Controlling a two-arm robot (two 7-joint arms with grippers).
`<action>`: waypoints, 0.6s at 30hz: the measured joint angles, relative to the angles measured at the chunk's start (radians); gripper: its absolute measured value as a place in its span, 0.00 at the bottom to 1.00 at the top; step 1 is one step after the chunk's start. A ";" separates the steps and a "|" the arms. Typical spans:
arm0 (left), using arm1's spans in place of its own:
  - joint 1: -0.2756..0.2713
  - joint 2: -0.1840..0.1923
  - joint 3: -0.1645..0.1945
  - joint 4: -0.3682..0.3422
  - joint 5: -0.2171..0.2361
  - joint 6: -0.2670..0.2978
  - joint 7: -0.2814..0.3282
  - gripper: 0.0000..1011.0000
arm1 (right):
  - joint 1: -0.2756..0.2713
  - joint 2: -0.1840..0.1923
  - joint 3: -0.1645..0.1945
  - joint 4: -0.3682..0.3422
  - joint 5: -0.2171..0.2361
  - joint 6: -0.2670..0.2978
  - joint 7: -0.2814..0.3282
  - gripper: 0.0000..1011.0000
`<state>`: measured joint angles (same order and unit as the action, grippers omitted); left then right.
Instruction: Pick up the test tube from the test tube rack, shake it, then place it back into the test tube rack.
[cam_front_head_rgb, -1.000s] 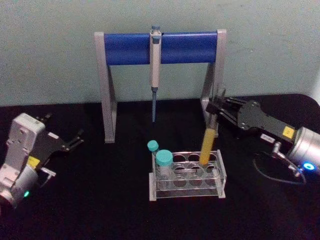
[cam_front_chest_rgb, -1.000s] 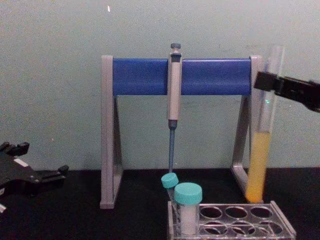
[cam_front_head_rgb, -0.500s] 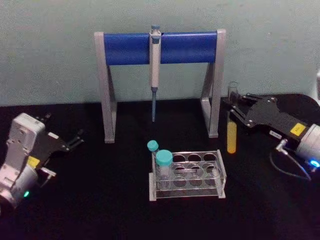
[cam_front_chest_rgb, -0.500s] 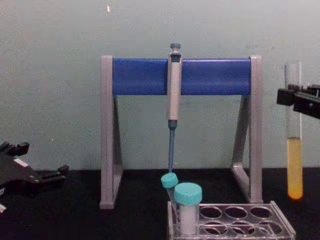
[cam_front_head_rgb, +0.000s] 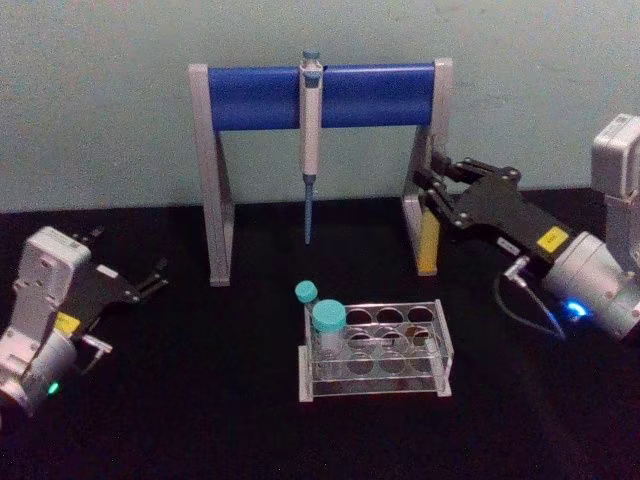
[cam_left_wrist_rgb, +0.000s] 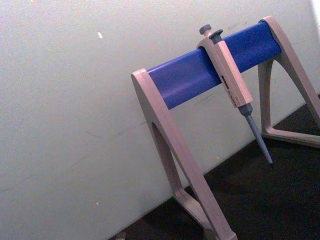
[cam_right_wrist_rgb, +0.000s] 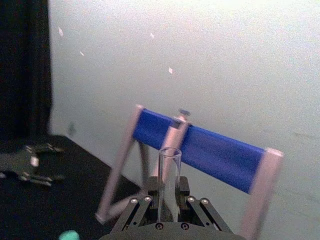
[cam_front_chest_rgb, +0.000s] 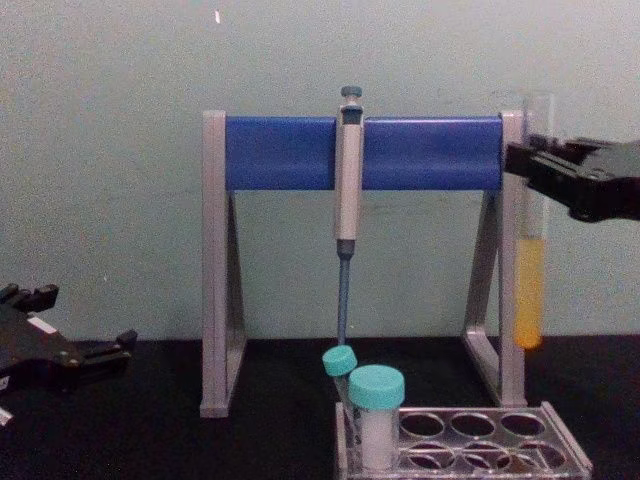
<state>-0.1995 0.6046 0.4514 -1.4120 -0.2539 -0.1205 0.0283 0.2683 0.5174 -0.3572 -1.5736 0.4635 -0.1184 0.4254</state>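
My right gripper (cam_front_head_rgb: 432, 186) is shut on the test tube (cam_front_head_rgb: 428, 240), a slim clear glass tube with yellow-orange liquid in its lower part. It holds the tube upright in the air, close to the right leg of the pipette stand. From the chest, the gripper (cam_front_chest_rgb: 530, 165) grips the test tube (cam_front_chest_rgb: 529, 290) near its top, well above the table. In the right wrist view the open tube mouth (cam_right_wrist_rgb: 169, 165) rises between the fingers (cam_right_wrist_rgb: 145, 200). The clear test tube rack (cam_front_head_rgb: 432, 345) sits on the black table, below and to the left of the tube. My left gripper (cam_front_head_rgb: 152, 280) rests open at the far left.
A grey-and-blue pipette stand (cam_front_head_rgb: 320, 95) stands behind the rack with a grey-blue pipette (cam_front_head_rgb: 310, 150) hanging from it. Two teal-capped tubes (cam_front_head_rgb: 327, 318) sit at the rack's left end (cam_front_chest_rgb: 376, 390). A cable (cam_front_head_rgb: 525, 300) loops under the right arm.
The right gripper carried the tube out to the right of the stand, then swung it back left at about the same height, level with the stand's right leg. The left arm stayed put.
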 joint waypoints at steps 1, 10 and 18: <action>0.000 0.000 0.000 0.000 0.000 0.000 0.000 0.99 | 0.004 -0.008 -0.002 0.007 0.007 -0.004 0.011 0.23; 0.000 0.000 0.000 0.000 0.000 0.000 0.000 0.99 | 0.018 -0.047 -0.003 0.050 0.125 -0.022 0.169 0.23; 0.000 0.000 0.000 0.000 0.000 0.000 0.000 0.99 | -0.002 0.001 0.004 0.032 0.184 -0.005 0.232 0.23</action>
<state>-0.1995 0.6046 0.4514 -1.4120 -0.2539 -0.1205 0.0283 0.2665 0.5180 -0.3528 -1.5416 0.6480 -0.1233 0.6573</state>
